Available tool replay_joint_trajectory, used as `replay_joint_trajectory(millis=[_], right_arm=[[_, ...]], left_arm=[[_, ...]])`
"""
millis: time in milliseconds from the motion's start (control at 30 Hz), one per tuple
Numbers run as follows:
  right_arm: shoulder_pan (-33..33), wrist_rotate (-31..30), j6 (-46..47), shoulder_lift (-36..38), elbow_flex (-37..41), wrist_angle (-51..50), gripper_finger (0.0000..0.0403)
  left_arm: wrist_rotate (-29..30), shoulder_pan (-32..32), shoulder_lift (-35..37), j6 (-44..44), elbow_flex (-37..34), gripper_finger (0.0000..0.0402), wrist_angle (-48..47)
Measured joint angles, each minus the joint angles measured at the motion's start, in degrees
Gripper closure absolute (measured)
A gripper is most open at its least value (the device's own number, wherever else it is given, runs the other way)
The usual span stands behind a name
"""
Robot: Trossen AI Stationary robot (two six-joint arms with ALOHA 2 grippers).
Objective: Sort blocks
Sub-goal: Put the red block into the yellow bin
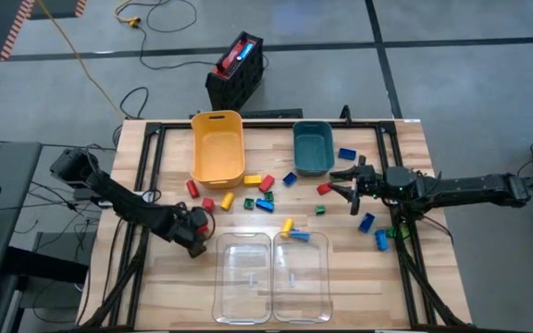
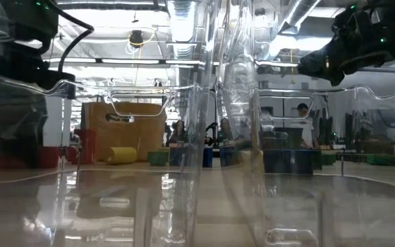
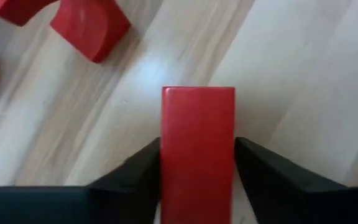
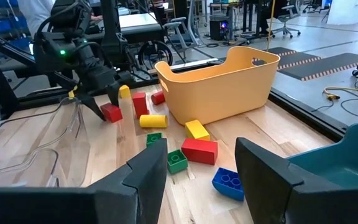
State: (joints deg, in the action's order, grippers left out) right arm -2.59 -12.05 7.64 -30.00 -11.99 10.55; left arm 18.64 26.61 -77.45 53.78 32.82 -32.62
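Left gripper (image 3: 197, 180) is closing on a red block (image 3: 197, 143) on the table; right gripper (image 4: 194, 180) is hovering open; a shallow grip is risking slippage in transit.

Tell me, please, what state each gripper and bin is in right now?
Left gripper: closing on red block.
Right gripper: open, holding nothing.
Yellow bin: upright, empty.
Teal bin: upright, empty.
Clear bins: upright, side by side, no blocks inside.
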Motion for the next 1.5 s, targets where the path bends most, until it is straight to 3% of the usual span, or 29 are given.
replay_joint_trajectory(millis=[100, 367, 633, 733, 800, 1033, 1233, 1367, 1500], right_arm=[[0.0, 0.02, 0.05, 0.0, 0.0, 0.0, 0.0195], [0.0, 0.11, 1.32, -0.07, 0.04, -0.19, 0.0195], [-0.07, 0.11, 1.97, -3.16, 0.07, 2.21, 0.0195], [-0.09, 0.1, 1.91, -6.4, 0.09, 6.05, 0.0195], [-0.35, 0.1, 1.53, -8.93, 0.09, 8.78, 0.0195], [-0.55, 0.09, 1.27, -16.04, 0.09, 14.22, 0.0195], [-0.57, 0.92, 0.04, -16.48, 0.09, 14.73, 0.0195], [-1.34, 1.2, -2.14, -16.46, 0.09, 15.32, 0.0195], [-4.34, 2.21, -2.57, -16.46, 0.09, 14.93, 0.0195]], left_arm=[[-0.15, 0.04, 0.02, -0.06, 0.04, 0.0277, -0.9], [1.46, -0.04, 5.12, 0.73, 4.57, 0.0277, -12.36], [16.3, -1.88, 12.85, -0.26, 11.96, 0.0277, -20.78], [22.43, -5.45, 15.06, -6.14, 13.3, 0.0277, -19.12], [23.32, -9.92, 16.01, -12.58, 14.42, 0.0277, -15.63], [14.52, -23.74, 16.69, -32.96, 18.28, 0.0277, -6.31], [6.75, -35.54, 16.58, -38.73, 18.3, 0.0277, -6.53], [5.45, -42.37, 14.71, -43.06, 18.22, 0.0277, -5.83], [-0.52, -50.29, 11.71, -47.4, 18.23, 0.0277, -0.5]])
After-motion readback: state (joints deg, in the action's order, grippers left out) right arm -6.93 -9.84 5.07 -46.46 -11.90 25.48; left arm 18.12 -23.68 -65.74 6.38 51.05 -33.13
